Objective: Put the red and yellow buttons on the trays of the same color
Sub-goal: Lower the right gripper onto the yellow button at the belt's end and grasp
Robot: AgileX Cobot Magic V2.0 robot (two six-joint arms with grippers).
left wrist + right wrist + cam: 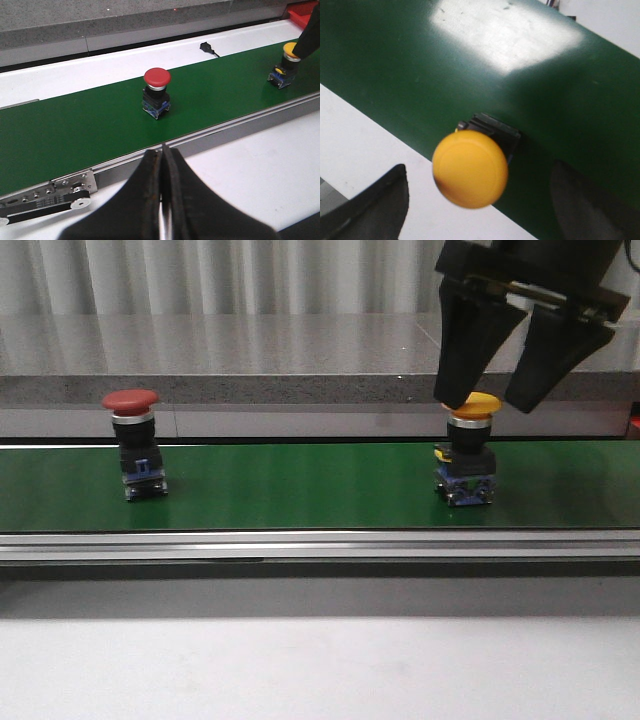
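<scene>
Red button (132,443) upright on belt (300,485), toward belt's left end, untouched; mushroom cap up, likely easiest grasp point. Left gripper (162,195) off belt, near its front rail, fingers together, empty. Yellow button (466,448) upright toward belt's right end. Right gripper (495,400) directly above it, fingers spread wide either side of cap, not yet gripping. Judged: aligned for pick. Matching trays not identifiable.
</scene>
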